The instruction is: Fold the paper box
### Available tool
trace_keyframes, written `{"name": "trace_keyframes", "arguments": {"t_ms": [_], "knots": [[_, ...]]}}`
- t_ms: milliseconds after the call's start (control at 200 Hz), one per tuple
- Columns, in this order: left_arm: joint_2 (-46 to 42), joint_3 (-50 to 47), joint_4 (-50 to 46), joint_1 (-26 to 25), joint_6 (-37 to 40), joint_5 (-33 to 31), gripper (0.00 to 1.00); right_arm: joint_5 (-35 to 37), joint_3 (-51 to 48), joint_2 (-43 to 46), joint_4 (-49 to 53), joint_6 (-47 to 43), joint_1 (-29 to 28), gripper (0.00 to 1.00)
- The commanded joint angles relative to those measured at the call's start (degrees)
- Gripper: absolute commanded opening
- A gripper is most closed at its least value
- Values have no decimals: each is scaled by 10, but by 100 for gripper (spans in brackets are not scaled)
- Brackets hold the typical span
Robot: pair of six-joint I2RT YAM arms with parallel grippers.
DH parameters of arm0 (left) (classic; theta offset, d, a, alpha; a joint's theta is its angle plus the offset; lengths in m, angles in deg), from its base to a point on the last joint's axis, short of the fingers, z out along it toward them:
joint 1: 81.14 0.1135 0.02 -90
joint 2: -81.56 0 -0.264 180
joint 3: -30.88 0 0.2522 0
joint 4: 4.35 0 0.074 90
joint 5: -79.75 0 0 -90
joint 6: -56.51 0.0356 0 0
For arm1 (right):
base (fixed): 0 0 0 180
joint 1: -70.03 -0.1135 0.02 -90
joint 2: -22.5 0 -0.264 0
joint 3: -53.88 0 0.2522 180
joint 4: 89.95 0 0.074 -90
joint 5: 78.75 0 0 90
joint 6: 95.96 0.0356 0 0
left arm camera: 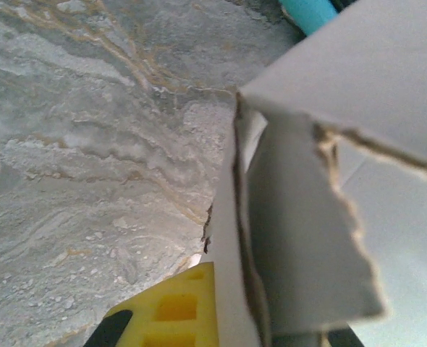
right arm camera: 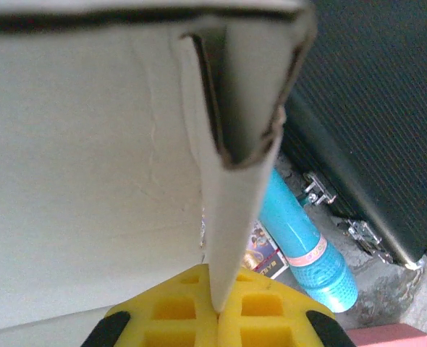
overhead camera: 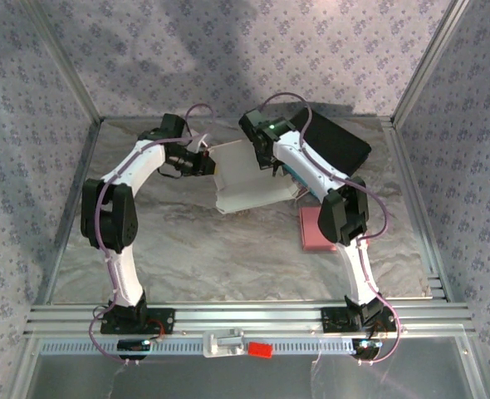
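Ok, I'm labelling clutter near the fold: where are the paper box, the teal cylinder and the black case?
paper box (overhead camera: 247,179), top external view, middle of its white panel.
teal cylinder (right arm camera: 300,231), right wrist view, mid-body.
black case (right arm camera: 373,101), right wrist view, its textured face.

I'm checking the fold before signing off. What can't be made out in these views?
Top view: the right arm covers the right corner of the paper box and most of the teal bottle.
Left wrist: the box wall hides the far pad of the left end effector.
Right wrist: the box wall hides the bottle's top; the frame edge cuts the black case; the printed card is too blurred to read.
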Motion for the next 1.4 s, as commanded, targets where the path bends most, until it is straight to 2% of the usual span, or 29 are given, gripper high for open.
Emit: {"name": "trace_keyframes", "arguments": {"t_ms": [0,170,325,440,525,824,1034,1144,1394], "knots": [[1,11,-6,-5,-16,-42,0,24,-5,-3,35,45,-8,0],[-16,-51,22,-22,-48,-112,0,-16,-69,16,3,106,-19,0],[-34,-123,86,-26,-93,-163,0,-56,-149,35,-38,151,-35,0],[-43,-175,139,-26,-118,-157,0,-71,-194,40,-67,156,-44,0],[-39,-192,167,-25,-129,-149,4,-78,-207,36,-74,150,-46,0],[-13,-187,223,-23,-142,-148,17,-91,-218,30,-76,143,-45,0],[-9,-184,228,-25,-143,-150,12,-91,-200,23,-64,144,-44,0],[-9,-181,222,-32,-136,-163,17,-92,-194,20,-61,147,-45,0],[-4,-175,218,-39,-130,-182,18,-90,-192,18,-61,150,-45,0]]}}
